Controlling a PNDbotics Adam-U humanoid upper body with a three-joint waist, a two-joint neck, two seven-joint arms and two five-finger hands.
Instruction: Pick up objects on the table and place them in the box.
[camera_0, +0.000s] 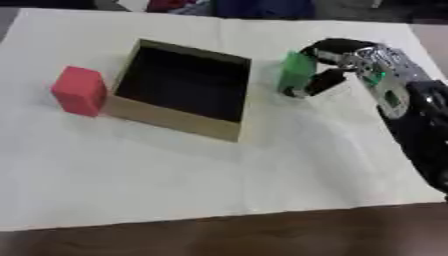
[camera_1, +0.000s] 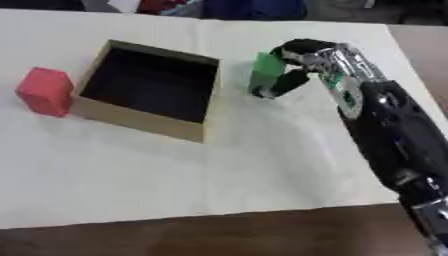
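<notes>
In the left eye view, the robot's right hand (camera_0: 337, 62), black with silver joints, reaches in from the right side and closes round an upright green rectangular block (camera_0: 296, 74). Its fingers curl over the block's top and far side while the thumb (camera_0: 320, 84) presses against the near lower side, so the block is pinched between them. The block stands just right of the open tan cardboard box (camera_0: 175, 120), near its right wall but apart from it; whether its base touches the cloth cannot be told. A red rectangular block (camera_0: 80, 91) sits just beside the box's left wall on the pale cream cloth-covered table (camera_0: 219, 185).

In the right eye view, the same hand shows with more of its black forearm (camera_1: 398, 140) running down to the lower right corner. The curled fingers (camera_1: 297, 48) hook over the green block's top edge. The box's dark inside holds nothing that can be seen.
</notes>
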